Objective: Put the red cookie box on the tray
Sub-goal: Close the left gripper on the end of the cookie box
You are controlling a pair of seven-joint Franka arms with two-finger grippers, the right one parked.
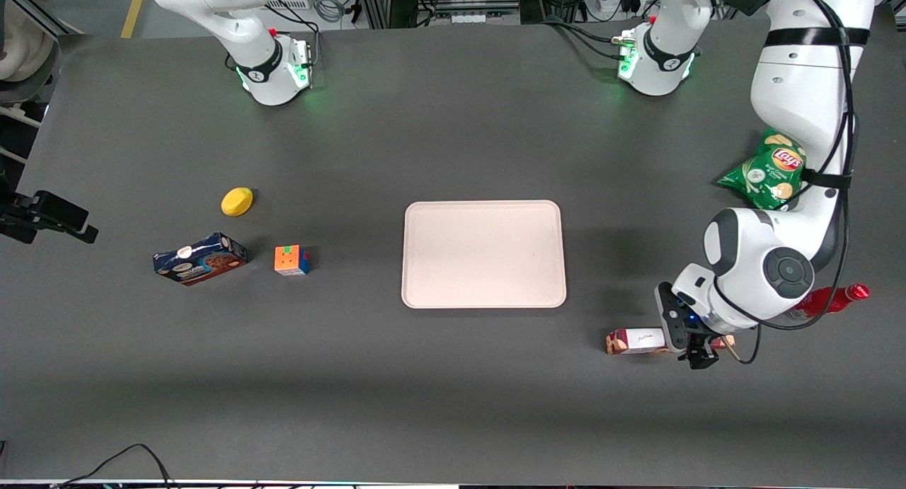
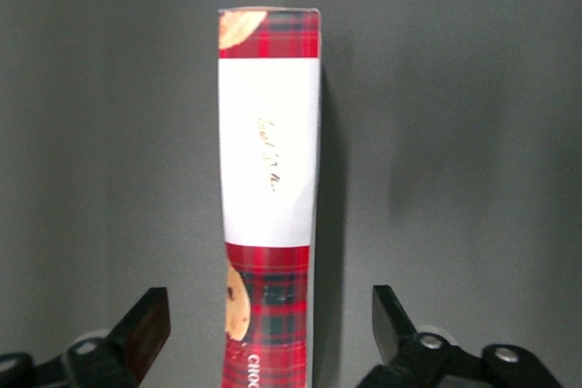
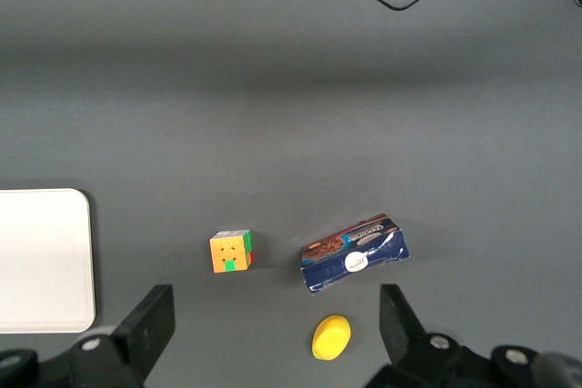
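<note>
The red cookie box [image 1: 636, 341] lies flat on the table, nearer to the front camera than the tray [image 1: 484, 254] and toward the working arm's end. It is a long tartan carton [image 2: 269, 188] with a white label patch and cookie pictures. My left gripper [image 1: 697, 351] hangs over one end of the box and hides a part just short of its tip in the front view. The gripper [image 2: 270, 324] is open, with one finger [image 2: 145, 329] on each side of the carton. Bare table shows between each finger and the carton, and neither touches it. The cream-pink tray holds nothing.
A red bottle [image 1: 835, 299] lies close beside the working arm, and a green chips bag [image 1: 764, 169] lies farther from the front camera. Toward the parked arm's end sit a dark-blue cookie box [image 1: 200, 258], a colour cube [image 1: 291, 260] and a yellow object [image 1: 236, 201].
</note>
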